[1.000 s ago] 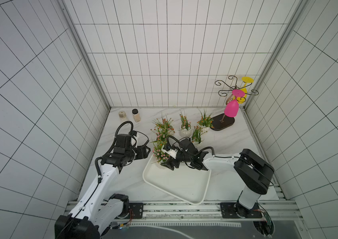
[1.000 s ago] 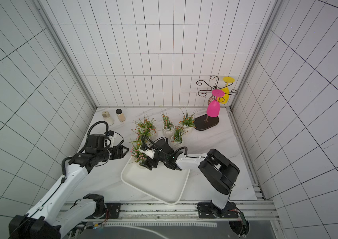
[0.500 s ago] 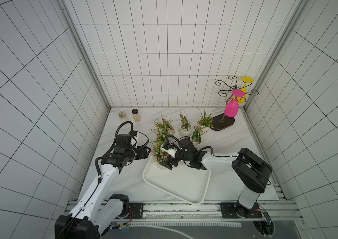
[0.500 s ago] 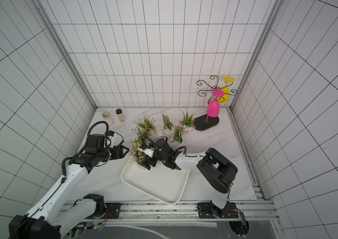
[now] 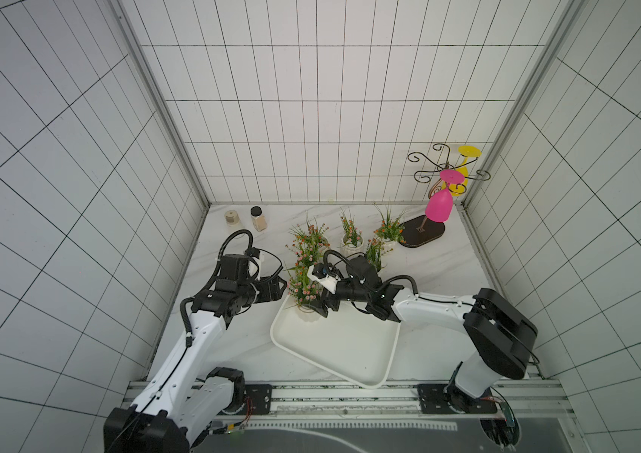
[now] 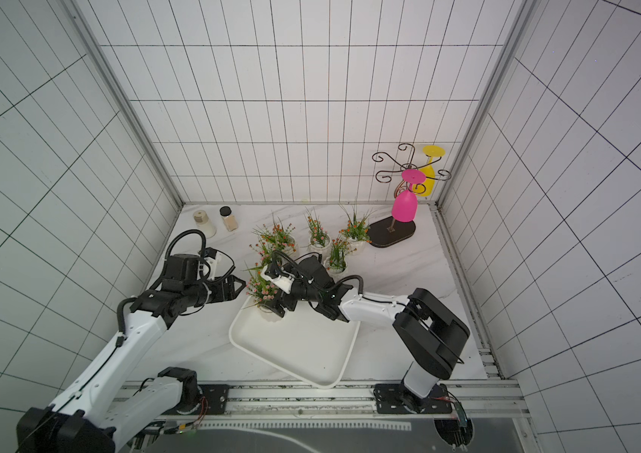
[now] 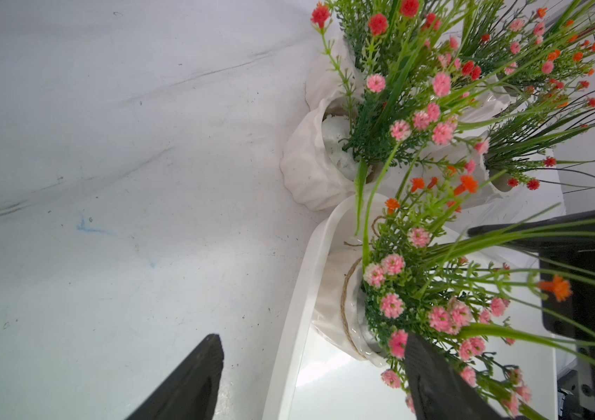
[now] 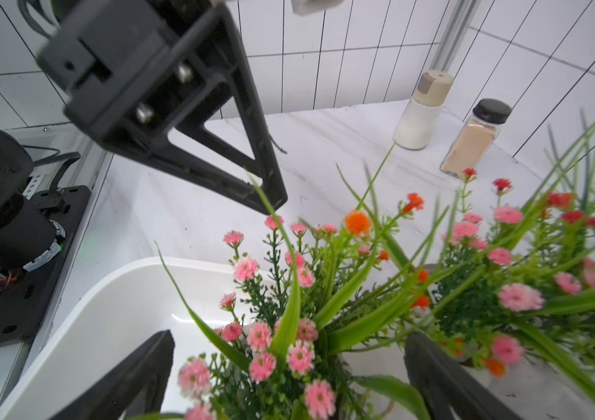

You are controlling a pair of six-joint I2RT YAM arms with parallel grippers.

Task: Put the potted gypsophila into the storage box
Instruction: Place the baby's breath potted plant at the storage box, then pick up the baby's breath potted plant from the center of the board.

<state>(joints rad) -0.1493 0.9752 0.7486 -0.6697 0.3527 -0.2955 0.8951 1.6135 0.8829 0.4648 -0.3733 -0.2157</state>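
The storage box is a shallow white tray at the table's front middle. One potted gypsophila stands in its far left corner, pink flowers up. My right gripper is open, a jaw on each side of that plant's stems. My left gripper is open just left of that corner, its jaws astride the box's rim. Several more potted gypsophila stand behind the box on the table.
Two seasoning jars stand at the back left. A wire rack on a dark oval base at the back right carries a hanging pink glass and a yellow glass.
My right gripper's jaws have spread wider around the pot in the box. My left gripper's jaws have opened a little wider. My left arm has stayed in place; my right gripper has risen a little.
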